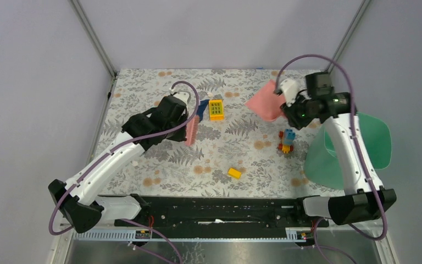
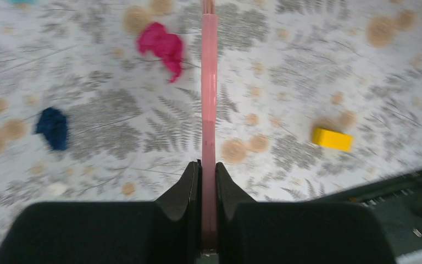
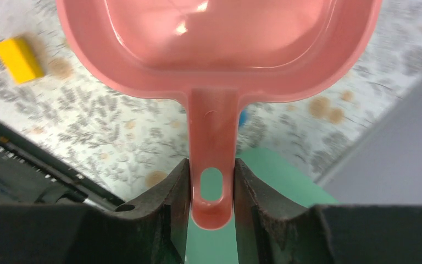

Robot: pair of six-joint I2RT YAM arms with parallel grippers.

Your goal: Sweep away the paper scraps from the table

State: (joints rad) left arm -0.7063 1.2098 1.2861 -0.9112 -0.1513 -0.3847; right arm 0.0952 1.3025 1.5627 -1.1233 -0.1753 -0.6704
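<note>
On the fern-print table (image 1: pixel 242 159) lie paper scraps: a magenta one (image 2: pixel 162 47), a dark blue one (image 2: pixel 53 127) and a small white bit (image 2: pixel 56 188), all left of the brush in the left wrist view. My left gripper (image 2: pixel 208 165) is shut on the pink brush (image 2: pixel 209 82); from above the brush (image 1: pixel 191 132) hangs over the table's middle left. At the back right, my right gripper (image 3: pixel 211 162) is shut on the handle of the pink dustpan (image 3: pixel 220 49), which it holds above the table (image 1: pixel 266 102). The pan looks empty.
A green bin stands at the right edge, under the right arm. Yellow blocks sit at the back middle (image 1: pixel 215 109) and near the front (image 1: pixel 234 172). A small stack of coloured blocks (image 1: pixel 287 140) stands below the dustpan. A black rail (image 1: pixel 214 209) runs along the front.
</note>
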